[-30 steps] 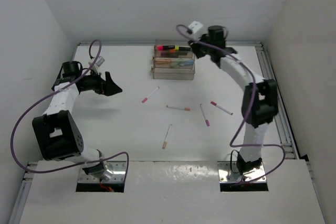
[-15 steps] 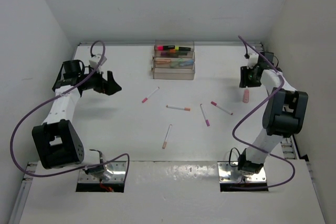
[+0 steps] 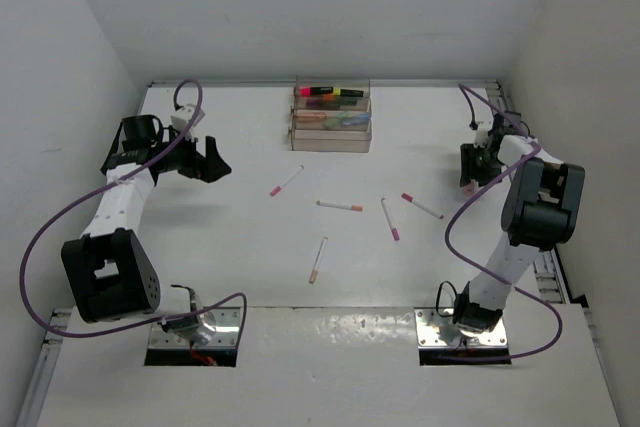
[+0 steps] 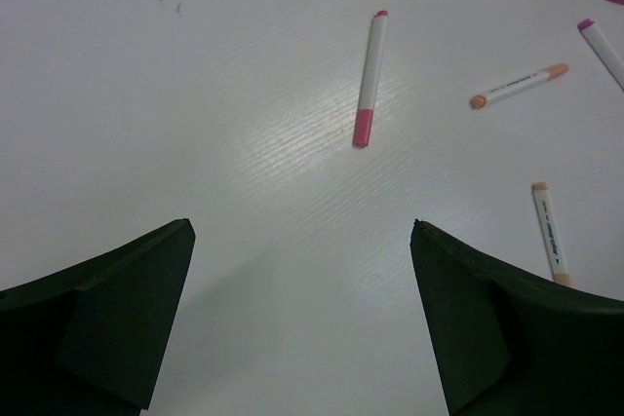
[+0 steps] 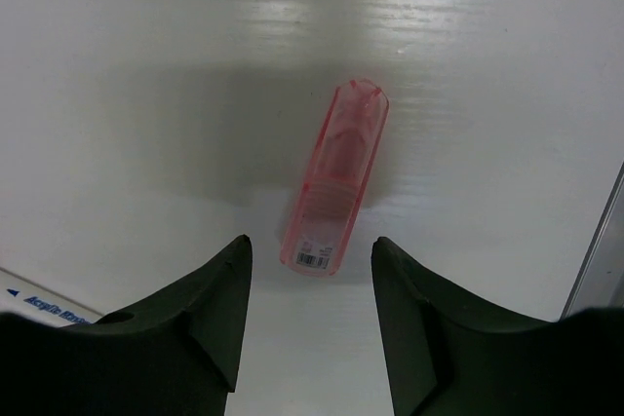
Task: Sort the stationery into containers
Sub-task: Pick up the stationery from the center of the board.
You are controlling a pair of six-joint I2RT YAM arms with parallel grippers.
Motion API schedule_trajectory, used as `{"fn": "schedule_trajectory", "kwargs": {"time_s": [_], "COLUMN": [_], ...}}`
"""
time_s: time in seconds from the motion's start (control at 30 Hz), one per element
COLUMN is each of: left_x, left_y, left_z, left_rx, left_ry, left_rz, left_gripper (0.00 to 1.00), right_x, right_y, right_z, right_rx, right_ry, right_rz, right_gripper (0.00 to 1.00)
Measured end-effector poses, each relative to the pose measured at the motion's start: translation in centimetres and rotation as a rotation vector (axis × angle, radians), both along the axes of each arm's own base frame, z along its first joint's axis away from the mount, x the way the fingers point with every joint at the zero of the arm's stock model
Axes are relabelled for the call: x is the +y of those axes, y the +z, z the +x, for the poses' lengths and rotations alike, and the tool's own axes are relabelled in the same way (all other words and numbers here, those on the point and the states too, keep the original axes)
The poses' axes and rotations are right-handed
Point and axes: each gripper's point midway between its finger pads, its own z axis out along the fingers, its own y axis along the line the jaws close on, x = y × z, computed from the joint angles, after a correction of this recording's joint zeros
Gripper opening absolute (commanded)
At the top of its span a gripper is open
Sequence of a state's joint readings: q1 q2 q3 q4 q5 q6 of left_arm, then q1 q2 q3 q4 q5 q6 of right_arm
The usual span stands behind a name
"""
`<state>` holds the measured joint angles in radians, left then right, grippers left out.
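The containers (image 3: 331, 119), stepped clear trays, stand at the back centre with highlighters and pastel pieces inside. Several thin white pens lie mid-table: a pink-capped one (image 3: 286, 181), an orange-tipped one (image 3: 340, 206), a purple-tipped one (image 3: 389, 218), another pink one (image 3: 422, 206) and a peach one (image 3: 317, 260). My right gripper (image 3: 470, 177) is open near the right edge, jaws either side of the near end of a translucent pink piece (image 5: 334, 177) lying flat. In the right wrist view the gripper (image 5: 311, 241) is not touching it. My left gripper (image 3: 211, 161) is open and empty at the left.
The left wrist view shows its open gripper (image 4: 301, 225) above bare table, with the pink-capped pen (image 4: 368, 80), the orange-tipped pen (image 4: 518, 86) and the peach pen (image 4: 551, 234) ahead. A metal rail (image 3: 530, 187) runs along the right edge. A white pen (image 5: 39, 304) lies left of the right fingers.
My right arm has swung from above the containers to the right edge and settled over the pink piece, now covering it from above. The left arm has barely moved.
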<state>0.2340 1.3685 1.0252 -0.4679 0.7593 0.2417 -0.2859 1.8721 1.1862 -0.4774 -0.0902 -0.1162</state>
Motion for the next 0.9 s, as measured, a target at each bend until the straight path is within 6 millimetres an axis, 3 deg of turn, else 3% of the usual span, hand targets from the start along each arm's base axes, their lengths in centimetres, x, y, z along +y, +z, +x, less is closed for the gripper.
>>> {"fn": "schedule_trajectory", "kwargs": {"time_s": [0.23,0.4,0.53,0.63,0.77,0.83,0.9], "left_x": [0.0,0.0,0.0,-0.1,-0.3,-0.5,-0.8], "left_y": [0.0,0.1,0.0,-0.2,-0.5,-0.7,-0.8], "left_z": [0.0,0.1,0.1,0.2,0.3,0.5,0.7], "left_rx": [0.001,0.000,0.003,0.010,0.018,0.024,0.026], "left_ry": [0.004,0.006,0.007,0.006,0.002,0.000,-0.006], "left_rz": [-0.004,-0.005,-0.007,-0.010,-0.016,-0.025,-0.034], "left_gripper": [1.00,1.00,1.00,1.00,1.00,1.00,1.00], "right_x": [-0.2,-0.1,0.1,1.1,5.7,10.0,15.6], "right_y": [-0.9,-2.3,-2.0,-1.6,1.0,3.6,7.5], "right_z": [-0.5,-1.0,-0.1,0.6,4.5,7.5,10.9], "right_rx": [0.031,0.070,0.060,0.053,-0.033,-0.126,-0.264], "right_ry": [-0.013,-0.011,0.001,0.044,0.210,0.341,0.492], "right_rz": [0.008,0.018,0.018,0.013,0.001,-0.004,0.005], "right_gripper": [0.47,0.37,0.16,0.09,0.04,0.04,0.02]}}
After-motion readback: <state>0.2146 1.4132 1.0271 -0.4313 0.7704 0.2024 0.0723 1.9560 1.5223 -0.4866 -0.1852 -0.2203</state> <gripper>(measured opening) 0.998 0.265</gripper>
